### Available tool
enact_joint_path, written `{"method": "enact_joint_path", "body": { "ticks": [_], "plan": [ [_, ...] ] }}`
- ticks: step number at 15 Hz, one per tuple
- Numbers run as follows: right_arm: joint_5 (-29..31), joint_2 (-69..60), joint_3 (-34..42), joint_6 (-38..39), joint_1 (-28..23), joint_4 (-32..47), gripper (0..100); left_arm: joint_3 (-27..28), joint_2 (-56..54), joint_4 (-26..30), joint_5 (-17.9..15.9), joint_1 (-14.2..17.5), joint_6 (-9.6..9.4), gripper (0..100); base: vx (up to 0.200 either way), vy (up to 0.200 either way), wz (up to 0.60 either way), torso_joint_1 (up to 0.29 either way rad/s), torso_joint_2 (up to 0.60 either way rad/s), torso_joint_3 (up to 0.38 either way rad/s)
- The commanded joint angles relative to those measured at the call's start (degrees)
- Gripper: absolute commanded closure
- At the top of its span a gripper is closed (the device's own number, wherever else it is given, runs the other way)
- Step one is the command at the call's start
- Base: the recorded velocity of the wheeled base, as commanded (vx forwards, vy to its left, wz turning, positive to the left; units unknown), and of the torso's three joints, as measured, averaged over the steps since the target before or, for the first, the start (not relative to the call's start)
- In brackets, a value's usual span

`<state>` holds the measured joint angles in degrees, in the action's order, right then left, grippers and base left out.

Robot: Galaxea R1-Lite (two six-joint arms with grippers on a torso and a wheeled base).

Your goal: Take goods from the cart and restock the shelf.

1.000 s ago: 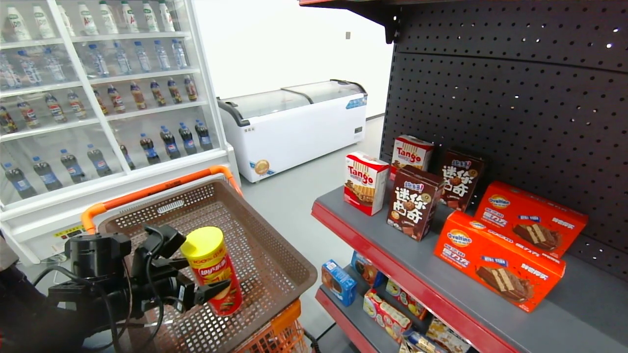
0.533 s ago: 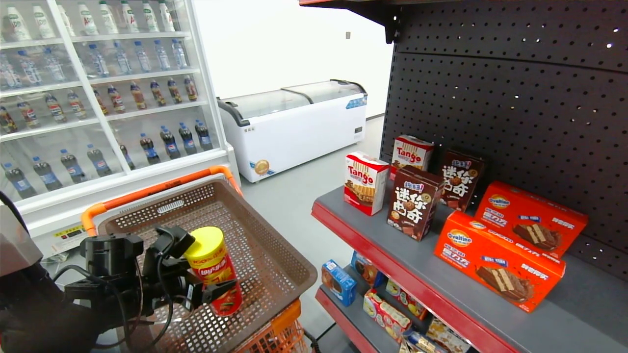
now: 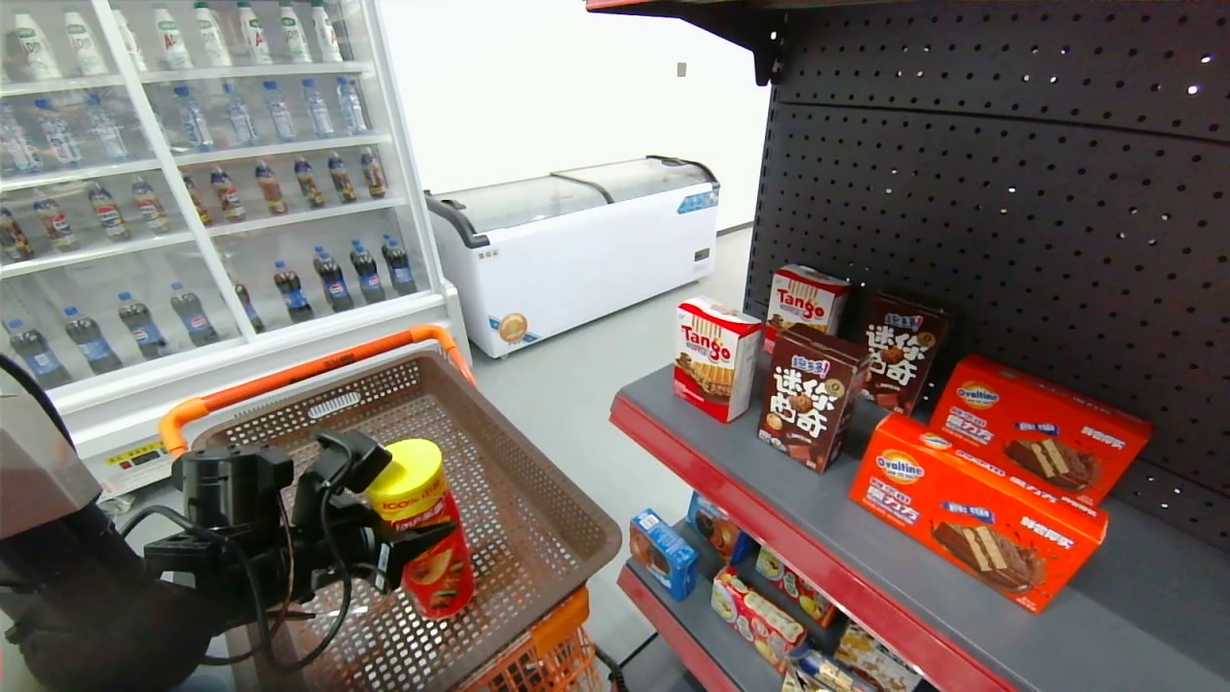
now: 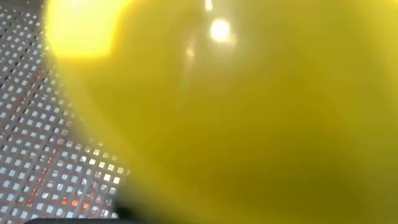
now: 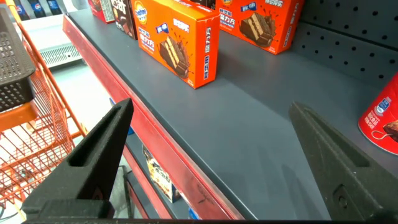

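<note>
left end effector (image 3: 402, 507) clamps the can (image 3: 428, 538), likely to lift it clear of the cart (image 3: 553, 514); right end effector (image 5: 211, 112), fingers apart, hovers over the shelf (image 5: 249, 118).

chip can (image 3: 428, 553): red, yellow lid | upright, in L gripper (image 3: 404, 509) | inside brown cart basket (image 3: 553, 514)

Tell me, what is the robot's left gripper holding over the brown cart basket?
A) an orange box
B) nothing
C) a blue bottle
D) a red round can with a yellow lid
D: the left gripper is closed around the red cylindrical can with the yellow plastic lid, one finger on each side.
</note>
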<state>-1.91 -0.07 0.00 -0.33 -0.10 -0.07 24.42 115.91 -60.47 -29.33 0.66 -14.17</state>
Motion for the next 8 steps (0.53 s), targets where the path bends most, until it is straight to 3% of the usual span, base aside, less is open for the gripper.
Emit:
{"method": "enact_joint_path", "body": {
  "ticks": [1, 3, 4, 5, 6, 7, 8],
  "plan": [
    [-0.02, 0.07, 0.00, -0.02, 0.01, -0.01, 0, 0.02, -0.24, 0.08, 0.15, -0.04, -0.07, 100, 0.000, 0.000, 0.00, 0.000, 0.00, 0.000],
    [-0.02, 0.07, 0.00, -0.11, 0.01, -0.01, 0, 0.10, -0.60, 0.08, 1.38, -0.13, -0.16, 100, 0.000, 0.000, 0.00, 0.000, 0.00, 0.000],
    [-0.02, 0.07, 0.00, -0.02, 0.01, -0.01, 0, 0.54, -1.39, 0.17, 6.48, -1.01, -0.07, 100, 0.000, 0.000, 0.00, 0.000, 0.00, 0.000],
    [-0.02, 0.07, 0.00, -0.11, 0.01, -0.01, 0, 0.37, -2.27, 0.26, 9.38, -1.36, -0.07, 100, 0.000, 0.000, 0.00, 0.000, 0.00, 0.000],
    [-0.02, 0.07, 0.00, -0.02, 0.01, -0.01, 0, 0.46, -3.85, 0.44, 15.88, -1.71, 0.02, 100, 0.000, 0.000, 0.00, 0.000, 0.00, 0.000],
    [-0.02, 0.07, 0.00, -0.02, 0.01, -0.01, 0, 0.63, -5.69, 0.17, 19.05, -2.77, 1.16, 100, 0.000, 0.000, 0.00, 0.000, 0.00, 0.000],
    [-0.02, 0.07, 0.00, -0.02, 0.01, -0.01, 0, 0.46, -7.63, 0.00, 18.96, -2.77, 2.65, 100, 0.000, 0.000, 0.00, 0.000, 0.00, 0.000]
  ]
}}
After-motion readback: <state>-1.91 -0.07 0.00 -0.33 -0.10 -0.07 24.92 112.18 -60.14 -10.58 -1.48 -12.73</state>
